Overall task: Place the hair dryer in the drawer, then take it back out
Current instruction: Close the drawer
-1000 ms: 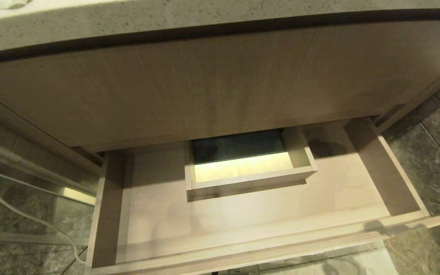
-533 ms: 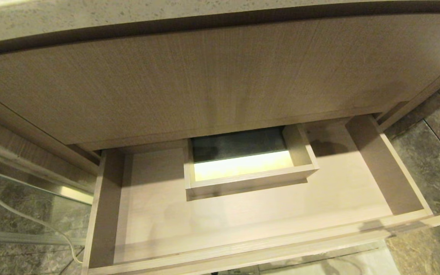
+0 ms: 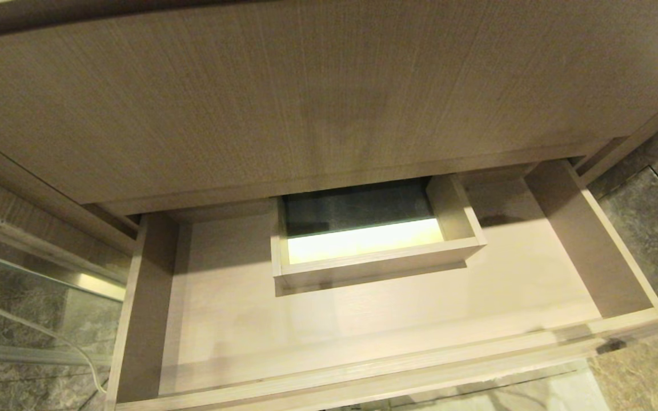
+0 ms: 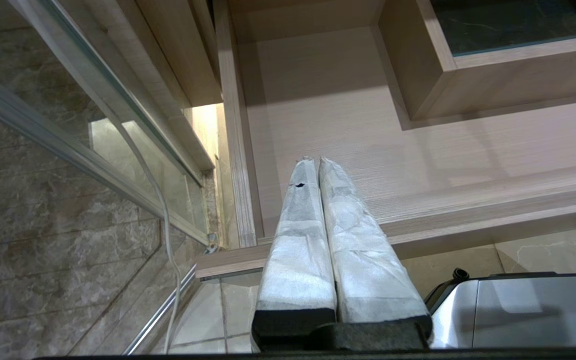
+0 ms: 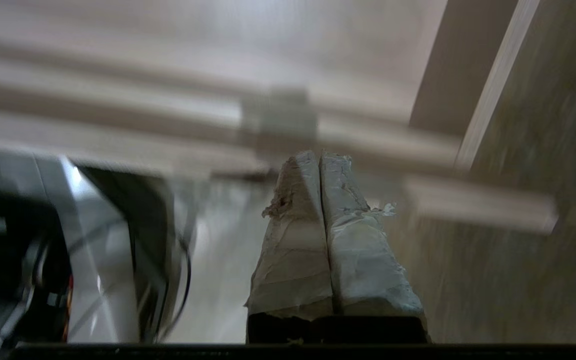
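Both claws pressed together, left claw (image 4: 316, 161), right claw (image 5: 318, 155); drawer (image 3: 363, 337) edges cropped.

Warm, dim indoor light. In the head view the drawer (image 3: 374, 319) floor is brightest near its front, while the panel (image 3: 306, 97) above throws a shadow along its back edge; a yellow glow lights the front of the boxed cutout (image 3: 363, 242). Straight lines bow toward the frame edges. The left wrist view is sharp. The right wrist view is smeared by motion blur, with only the right tool (image 5: 320, 156) fairly crisp.

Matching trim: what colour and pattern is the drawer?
Light-brown wood grain; the drawer shows best in the head view.
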{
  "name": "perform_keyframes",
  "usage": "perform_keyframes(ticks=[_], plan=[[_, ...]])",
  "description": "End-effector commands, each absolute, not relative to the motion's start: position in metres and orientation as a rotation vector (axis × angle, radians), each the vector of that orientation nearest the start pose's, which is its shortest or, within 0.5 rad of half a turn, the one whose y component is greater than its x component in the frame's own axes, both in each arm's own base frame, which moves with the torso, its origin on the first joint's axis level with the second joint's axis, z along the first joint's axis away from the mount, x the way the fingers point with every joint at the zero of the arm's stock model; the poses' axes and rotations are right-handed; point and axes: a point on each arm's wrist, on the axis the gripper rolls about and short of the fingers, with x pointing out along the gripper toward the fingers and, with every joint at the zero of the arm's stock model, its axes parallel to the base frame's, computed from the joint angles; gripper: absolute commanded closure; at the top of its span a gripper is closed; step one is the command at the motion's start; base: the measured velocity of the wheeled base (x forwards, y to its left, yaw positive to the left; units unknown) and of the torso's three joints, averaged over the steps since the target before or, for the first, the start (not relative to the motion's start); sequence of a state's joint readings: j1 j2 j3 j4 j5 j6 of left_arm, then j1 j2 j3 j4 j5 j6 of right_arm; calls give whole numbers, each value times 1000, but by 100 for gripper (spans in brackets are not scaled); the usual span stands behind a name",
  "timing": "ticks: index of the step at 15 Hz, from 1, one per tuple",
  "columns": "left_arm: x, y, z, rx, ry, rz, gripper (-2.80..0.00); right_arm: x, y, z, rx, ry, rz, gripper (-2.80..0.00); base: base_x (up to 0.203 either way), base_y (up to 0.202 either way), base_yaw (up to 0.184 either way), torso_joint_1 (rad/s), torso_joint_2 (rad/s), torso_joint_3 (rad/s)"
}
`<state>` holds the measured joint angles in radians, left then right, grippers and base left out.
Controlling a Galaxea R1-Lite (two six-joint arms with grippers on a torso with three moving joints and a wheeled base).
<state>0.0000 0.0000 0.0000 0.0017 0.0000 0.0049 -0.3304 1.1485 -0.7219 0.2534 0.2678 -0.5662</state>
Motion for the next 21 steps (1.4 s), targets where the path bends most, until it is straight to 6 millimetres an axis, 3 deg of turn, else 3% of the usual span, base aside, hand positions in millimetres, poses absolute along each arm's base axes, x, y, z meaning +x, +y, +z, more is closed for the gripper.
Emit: perform_keyframes(ticks=[1, 4, 7, 10, 16, 21], plan=[[-23, 0, 75, 5, 3, 0, 0, 153, -50, 183, -326, 887, 56, 0, 0, 0, 0, -7, 46, 27], [-23, 0, 75, 5, 3, 0, 0, 153, -54, 162, -303, 1176, 25, 0, 0, 0, 0, 0, 11, 6], [-23, 0, 75, 5, 3, 0, 0, 153, -54, 160, -300, 1192, 29, 0, 0, 0, 0, 0, 0, 0], [-23, 0, 75, 5, 3, 0, 0, 171, -59, 135, -251, 1344, 100, 0, 0, 0, 0, 0, 0, 0], [-23, 0, 75, 5, 2, 0, 0, 202, -66, 122, -269, 1275, 97, 0, 0, 0, 0, 0, 0, 0], [-23, 0, 75, 5, 2, 0, 0, 220, -71, 129, -294, 1128, 77, 0, 0, 0, 0, 0, 0, 0]])
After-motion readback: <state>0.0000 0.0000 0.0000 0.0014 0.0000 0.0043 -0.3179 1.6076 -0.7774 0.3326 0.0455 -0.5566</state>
